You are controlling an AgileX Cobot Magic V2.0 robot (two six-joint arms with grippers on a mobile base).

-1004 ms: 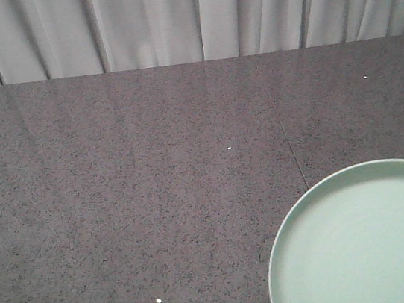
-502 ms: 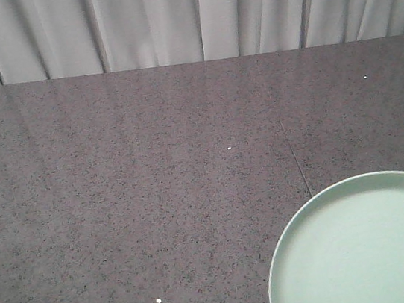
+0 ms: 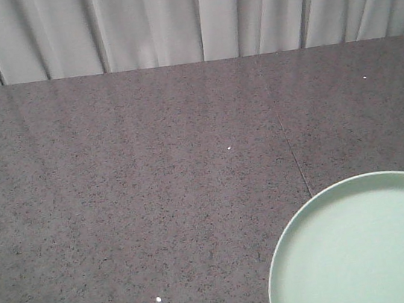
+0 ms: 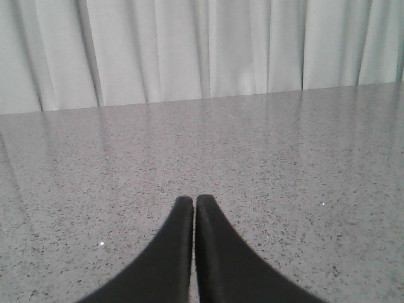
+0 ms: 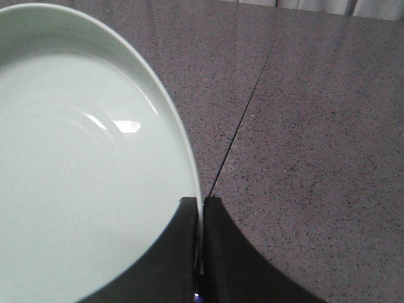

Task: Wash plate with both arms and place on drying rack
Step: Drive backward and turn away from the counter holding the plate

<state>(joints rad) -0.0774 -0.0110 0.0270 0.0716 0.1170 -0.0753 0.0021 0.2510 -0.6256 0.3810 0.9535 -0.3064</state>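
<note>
Right pincer (image 5: 201, 203) was clamped on the plate (image 5: 82, 158). Its two black fingers (image 5: 233, 265) were closed on either side of the low rim, one lying over the pale mint-green face and the other outside it. From that grip the plate spread away to the pincer's left and ahead of it, with a small highlight glinting in its shallow hollow. Whether its underside touched the worktop (image 5: 315, 126), I could not tell. Just to the right of the gripping fingers, and running on ahead of them, a thin dark seam (image 5: 243, 120) crossed the speckled grey stone.

Left pincer (image 4: 194, 201) was closed with nothing between its fingers, the two black tips pressed together low over the same stone. Ahead of it the worktop ran on to a pale pleated curtain (image 4: 189, 50) hanging along the far edge.

From the front camera the plate sat in the lower right corner, its rim covering the worktop's front lip there. A few white specks (image 3: 158, 300) lay scattered on the stone beside it.
</note>
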